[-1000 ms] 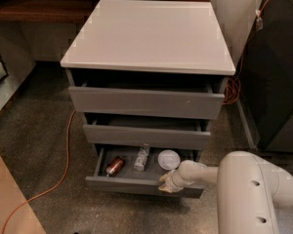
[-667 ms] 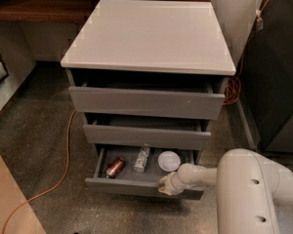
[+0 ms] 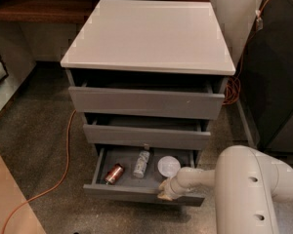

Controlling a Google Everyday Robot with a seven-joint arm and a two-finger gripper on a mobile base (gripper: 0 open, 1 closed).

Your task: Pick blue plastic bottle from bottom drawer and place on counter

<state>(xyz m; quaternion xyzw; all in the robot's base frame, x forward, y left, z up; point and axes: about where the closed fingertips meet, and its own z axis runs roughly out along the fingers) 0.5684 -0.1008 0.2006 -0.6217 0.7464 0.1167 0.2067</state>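
Observation:
The bottom drawer stands pulled open under two larger grey drawers. Inside it lies the blue plastic bottle, slim, clear-greyish with a pale label, near the middle. A copper-red can lies to its left and a white round bowl to its right. My gripper is at the drawer's front edge, right of centre, just in front of the bowl and to the right of the bottle. The white glossy counter tops the cabinet.
A dark brown wooden shelf runs at the back left. An orange cable trails over the speckled floor left of the cabinet. A dark cabinet stands at the right. My white arm fills the lower right.

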